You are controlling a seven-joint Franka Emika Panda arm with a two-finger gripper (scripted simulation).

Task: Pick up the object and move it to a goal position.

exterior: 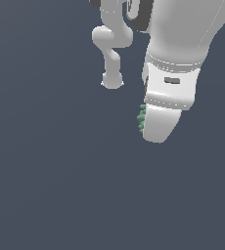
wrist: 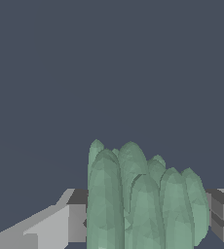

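Note:
The object is a small green ridged lump (exterior: 142, 119); in the exterior view only its edge shows, at the exterior view's left side of the white gripper (exterior: 156, 128), which hides the rest. In the wrist view the green lump (wrist: 143, 204) fills the space between the two grey fingers (wrist: 77, 216), one on each side of it. The gripper is shut on the lump and appears to hold it above the flat dark floor.
The white arm's base and lower links (exterior: 112, 58) stand behind, toward the exterior view's left of the gripper. The large white wrist body (exterior: 183, 44) fills the upper part of the exterior view's right. The floor (exterior: 46, 185) is plain dark grey-blue.

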